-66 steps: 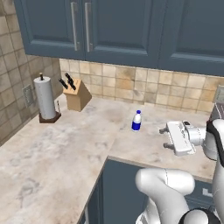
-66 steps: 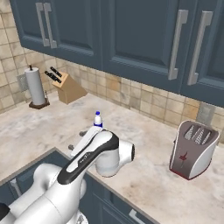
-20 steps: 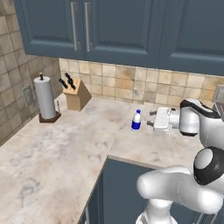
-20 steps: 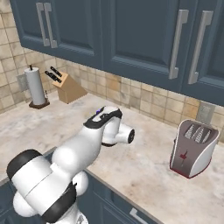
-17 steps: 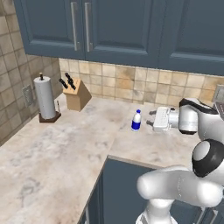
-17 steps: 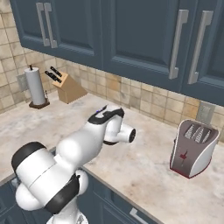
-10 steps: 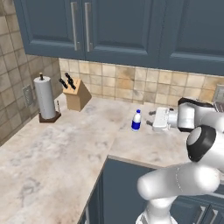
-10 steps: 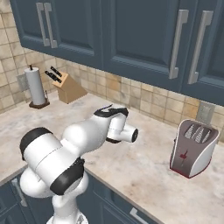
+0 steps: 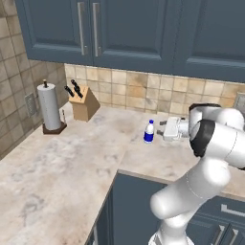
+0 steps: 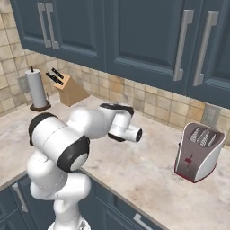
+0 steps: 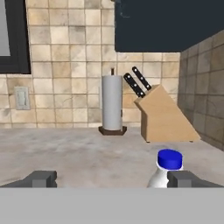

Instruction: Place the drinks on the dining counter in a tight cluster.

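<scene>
A: Water bottle (image 9: 150, 132) first up, standing upright on the marble counter (image 9: 72, 162) just beside the gripper (image 9: 160, 131), out from the tiled wall. This looks like the reach-in for the pick.

B: And the jaws are spread wide, nothing between them yet. In the hand view the blue cap (image 11: 169, 159) sits right against the right-hand fingertip (image 11: 186, 178) (off-centre, not in the gap).

A: So the next move calls for a sideways shift to centre the bottle, then a push forward, then the squeeze.

B: Room looks generous. The knife block (image 9: 82, 103) and paper towel roll (image 9: 50, 108) stand well apart towards the corner, the toaster (image 10: 199, 152) is off on the other side, and open counter runs to the front edge.
</scene>
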